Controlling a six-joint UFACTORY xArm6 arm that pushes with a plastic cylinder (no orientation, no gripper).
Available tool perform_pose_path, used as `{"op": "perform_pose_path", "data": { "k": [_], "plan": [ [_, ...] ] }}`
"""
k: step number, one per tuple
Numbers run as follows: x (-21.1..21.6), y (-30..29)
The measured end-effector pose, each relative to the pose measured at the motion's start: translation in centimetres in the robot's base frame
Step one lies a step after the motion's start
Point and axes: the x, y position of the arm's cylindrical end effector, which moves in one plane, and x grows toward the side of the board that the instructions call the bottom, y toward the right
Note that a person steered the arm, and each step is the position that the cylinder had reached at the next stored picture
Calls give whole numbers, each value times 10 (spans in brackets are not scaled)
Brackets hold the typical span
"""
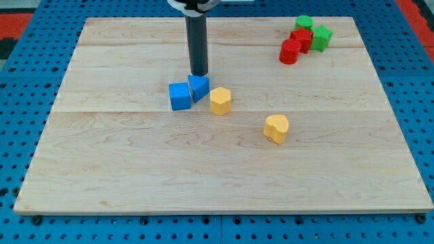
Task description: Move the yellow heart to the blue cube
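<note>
Camera view: yellow heart (276,128) mid-board, well apart from blue cube (180,96)

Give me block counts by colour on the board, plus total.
Blue: 2, blue cube and a second blue block
Yellow: 2, yellow heart and a yellow block
Red: 2, and
Green: 2, and
Total: 8
</note>
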Motion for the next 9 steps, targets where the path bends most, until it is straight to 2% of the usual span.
{"op": "perform_pose_path", "data": {
  "k": [1,2,3,4,6,7,8,9],
  "plan": [
    [0,84],
    [33,175],
    [100,238],
    [160,222],
    [93,78],
    [101,161],
    [140,145],
    [140,85]
  ]
}}
